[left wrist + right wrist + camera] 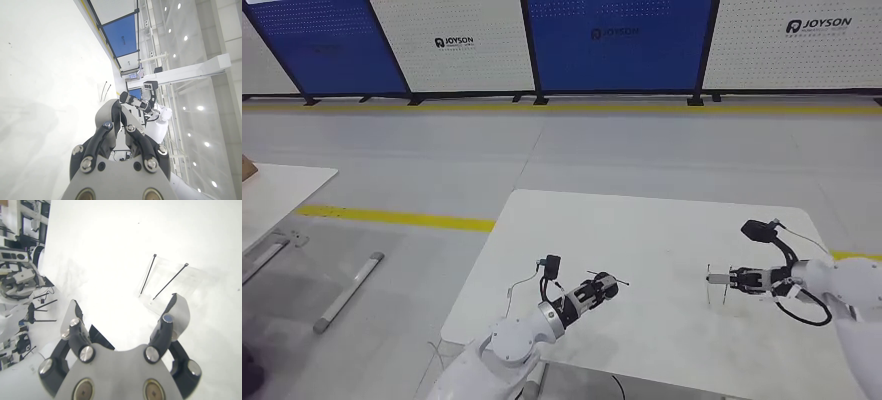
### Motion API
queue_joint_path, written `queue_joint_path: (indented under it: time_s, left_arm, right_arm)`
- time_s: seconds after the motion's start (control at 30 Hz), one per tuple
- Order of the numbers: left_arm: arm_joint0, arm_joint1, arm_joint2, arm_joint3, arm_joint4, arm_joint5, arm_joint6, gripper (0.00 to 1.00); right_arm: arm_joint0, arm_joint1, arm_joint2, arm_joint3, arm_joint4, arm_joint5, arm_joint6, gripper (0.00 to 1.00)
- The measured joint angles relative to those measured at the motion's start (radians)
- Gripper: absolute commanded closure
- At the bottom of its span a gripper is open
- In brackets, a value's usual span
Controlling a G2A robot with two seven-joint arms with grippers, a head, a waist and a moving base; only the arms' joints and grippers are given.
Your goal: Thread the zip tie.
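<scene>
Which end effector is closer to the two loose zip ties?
Right. The right end effector hangs just by the zip ties; the left end effector sits farther off.

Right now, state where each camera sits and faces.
Top view: above the arms, looking down on the table; left arm and right arm show.
Left wrist view: behind the shut left tool, facing the right arm.
Right wrist view: behind the open right tool, facing two zip ties.
Both wrist views share those ties.

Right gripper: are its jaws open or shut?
Open. In the right wrist view the right gripper has its jaws wide apart, with bare table between them.
</scene>
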Motion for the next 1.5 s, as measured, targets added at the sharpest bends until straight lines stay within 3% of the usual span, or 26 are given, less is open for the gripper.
queue_joint_path:
  time_s: [0.07,0.37,0.6,0.8,0.9,1.2,1.5]
  left_arm:
    - [0.0,0.0,0.0,0.0,0.0,0.0,0.0,1.0]
    - [0.0,0.0,0.0,0.0,0.0,0.0,0.0,1.0]
    - [0.0,0.0,0.0,0.0,0.0,0.0,0.0,1.0]
    - [0.0,0.0,0.0,0.0,0.0,0.0,0.0,1.0]
    - [0.0,0.0,0.0,0.0,0.0,0.0,0.0,1.0]
    - [0.0,0.0,0.0,0.0,0.0,0.0,0.0,1.0]
    - [0.0,0.0,0.0,0.0,0.0,0.0,0.0,1.0]
  right_arm:
    - [0.013,0.004,-0.014,0.036,0.011,-0.01,-0.001,0.0]
    - [0.008,0.004,-0.017,0.025,0.007,0.004,-0.014,0.0]
    - [0.033,0.009,-0.06,-0.056,-0.016,0.2,0.0,0.0]
    - [0.145,0.026,-0.21,-0.001,-0.033,0.374,-0.001,0.0]
    - [0.199,0.028,-0.271,0.032,-0.04,0.427,-0.001,0.0]
    - [0.311,0.018,-0.421,0.195,0.048,0.403,-0.001,0.0]
    - [0.313,0.018,-0.423,0.197,0.048,0.402,-0.001,0.0]
